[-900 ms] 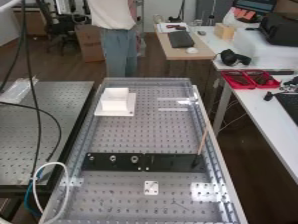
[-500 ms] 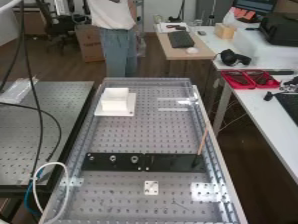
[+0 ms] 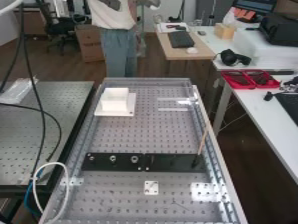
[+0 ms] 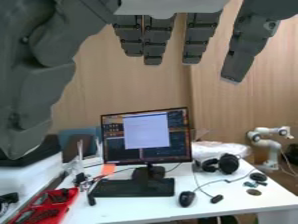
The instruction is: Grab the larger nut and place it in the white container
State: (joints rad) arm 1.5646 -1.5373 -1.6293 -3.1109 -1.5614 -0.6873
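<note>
The dark grey hand [image 4: 156,42] is open: in the wrist view its fingers hang straight and apart, the thumb stands well away from them, and it has hold of nothing. Past the fingers are a black-framed monitor [image 4: 146,135], a black keyboard [image 4: 133,187] and a pair of black over-ear headphones [image 4: 227,163]. These are on a white worktop [image 3: 258,106], which the high view shows to the right of the flat black bar [image 3: 106,167]. Two red plastic trays [image 3: 239,86] are on that worktop too, beyond and to the right of the bar.

The larger nut, a round silver metal part [image 3: 113,158], stands on the bar, between the smaller nut, also metal [image 3: 92,158], on its left and the round metal bearing [image 3: 134,159] on its right. All three stand apart on the bar's left half. A thin light-brown stick [image 3: 203,140] leans at the bar's right end. The bar lies on a grey perforated metal worktop [image 3: 133,135]; on the same surface, beyond the bar's left half and well apart from it, the square white container [image 3: 116,104] sits on a flat white plate [image 3: 127,112]. A small white square plate [image 3: 151,188] lies on the near side of the bar, and a looped white tube [image 3: 65,187] is to the near left of it.
</note>
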